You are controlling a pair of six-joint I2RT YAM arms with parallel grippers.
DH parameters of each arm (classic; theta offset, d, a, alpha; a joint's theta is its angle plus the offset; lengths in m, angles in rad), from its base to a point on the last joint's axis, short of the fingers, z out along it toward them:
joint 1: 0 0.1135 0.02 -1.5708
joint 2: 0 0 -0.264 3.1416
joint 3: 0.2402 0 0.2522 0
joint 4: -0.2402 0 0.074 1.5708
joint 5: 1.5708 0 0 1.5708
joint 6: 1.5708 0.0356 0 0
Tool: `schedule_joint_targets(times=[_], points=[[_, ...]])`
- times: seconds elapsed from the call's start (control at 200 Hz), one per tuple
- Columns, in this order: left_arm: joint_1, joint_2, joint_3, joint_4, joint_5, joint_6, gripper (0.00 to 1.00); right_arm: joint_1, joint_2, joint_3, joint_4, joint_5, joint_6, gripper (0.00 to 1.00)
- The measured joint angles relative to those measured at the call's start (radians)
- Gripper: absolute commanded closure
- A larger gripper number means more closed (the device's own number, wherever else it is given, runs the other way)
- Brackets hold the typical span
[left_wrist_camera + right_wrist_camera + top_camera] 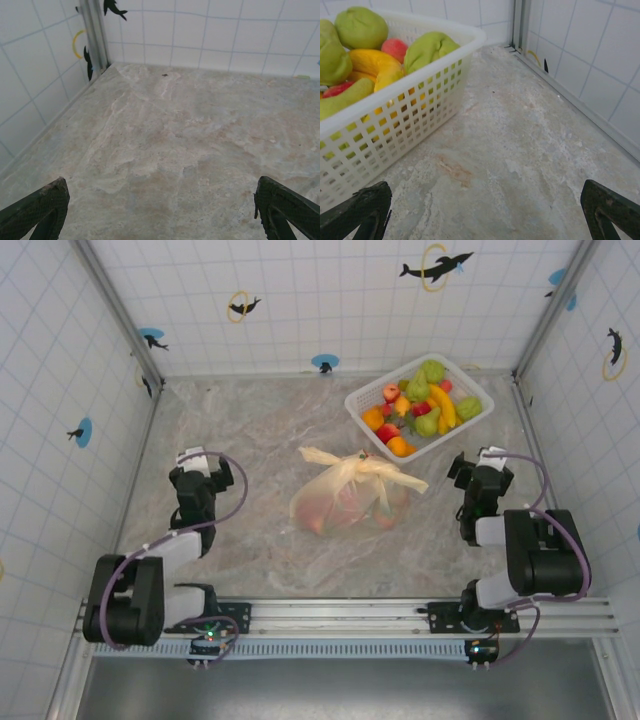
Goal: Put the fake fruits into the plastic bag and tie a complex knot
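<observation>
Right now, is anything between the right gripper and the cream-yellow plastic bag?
Nothing visible does: bare marbled tabletop separates the open right gripper from the cream-yellow plastic bag; the white lattice basket sits farther back.

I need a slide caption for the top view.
Knotted plastic bag of fake fruits lies between open left gripper and right gripper; white basket holds more.

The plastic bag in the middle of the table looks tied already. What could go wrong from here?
1. The plastic bag is closed with a knot, yet many fake fruits lie in the white basket. Adding them would probably mean undoing it.
2. How tight the knot is cannot be judged, so it may slip if the bag is lifted.
3. The open right gripper is close to the basket's wall and could push it when it moves.
</observation>
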Motion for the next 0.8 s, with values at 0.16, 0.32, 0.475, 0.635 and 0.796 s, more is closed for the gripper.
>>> schedule_joint_targets(times=[0.16,0.32,0.475,0.635,0.796], points=[[0.017,0.133,-0.031,0.191,0.079,0.055,0.03,0.001,0.0,0.0,0.0,-0.01,-0.001,0.0],[0.038,0.267,-0.057,0.323,0.124,0.076,0.03,0.006,0.0,0.0,0.0,-0.006,-0.005,0.0],[0.071,0.271,-0.049,0.349,0.147,0.072,0.02,0.02,0.0,0.0,0.0,0.005,-0.013,0.0],[0.072,0.271,-0.048,0.362,0.159,0.072,0.02,0.031,0.0,0.0,0.0,0.014,-0.023,0.0],[0.072,0.271,-0.048,0.362,0.163,0.072,0.02,0.034,0.0,0.0,0.0,0.02,-0.027,0.0]])
